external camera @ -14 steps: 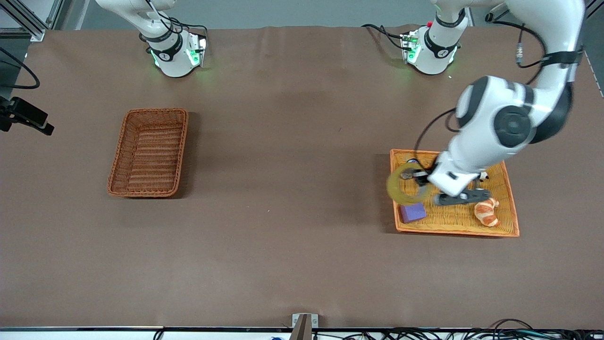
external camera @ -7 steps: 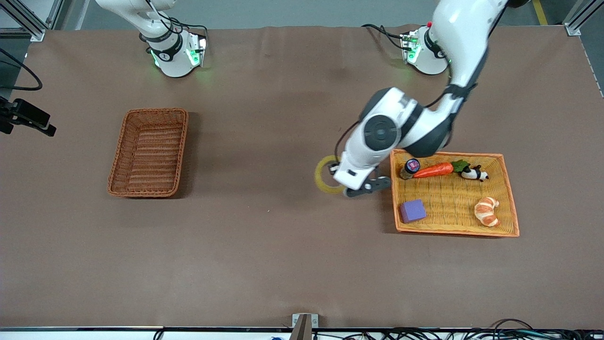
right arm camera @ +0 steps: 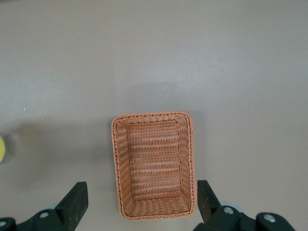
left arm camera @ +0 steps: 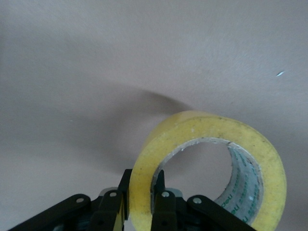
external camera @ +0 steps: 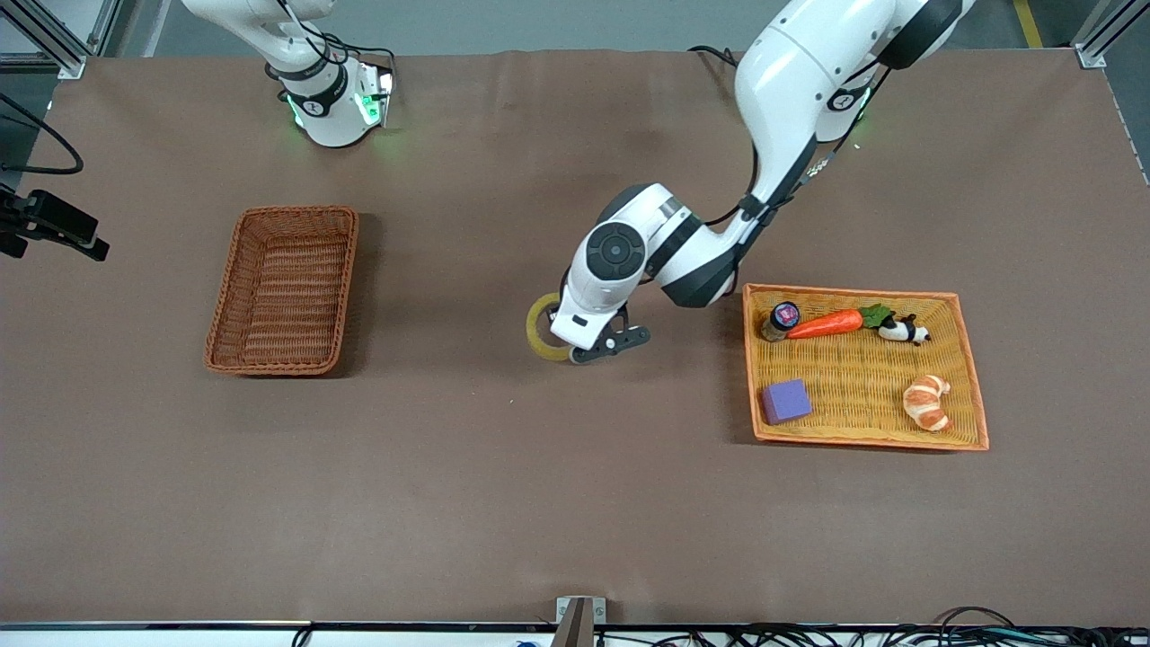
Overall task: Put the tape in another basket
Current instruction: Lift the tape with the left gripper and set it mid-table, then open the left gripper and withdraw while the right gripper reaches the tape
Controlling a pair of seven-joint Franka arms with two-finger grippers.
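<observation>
The tape (external camera: 540,328), a yellowish ring, is held upright in my left gripper (external camera: 561,341) over the bare table between the yellow tray and the basket. In the left wrist view my left gripper (left arm camera: 143,185) is shut on the tape's (left arm camera: 207,130) wall, one finger inside the ring and one outside. The reddish-brown wicker basket (external camera: 283,289) stands empty toward the right arm's end. My right gripper (right arm camera: 142,207) is open and empty, high over the basket (right arm camera: 154,163), and waits. It is at the left edge of the front view. A sliver of the tape (right arm camera: 1,149) shows at the edge of the right wrist view.
The flat yellow-orange tray (external camera: 862,431) lies toward the left arm's end. It holds a purple block (external camera: 786,401), a croissant (external camera: 927,402), a carrot (external camera: 825,323), a small bottle (external camera: 780,320) and a panda toy (external camera: 898,331). My black right gripper overhangs the table's end by the basket.
My left arm has carried the tape off the tray and toward the basket, from over the tray's edge to over the bare mid-table. The right arm has not moved.
</observation>
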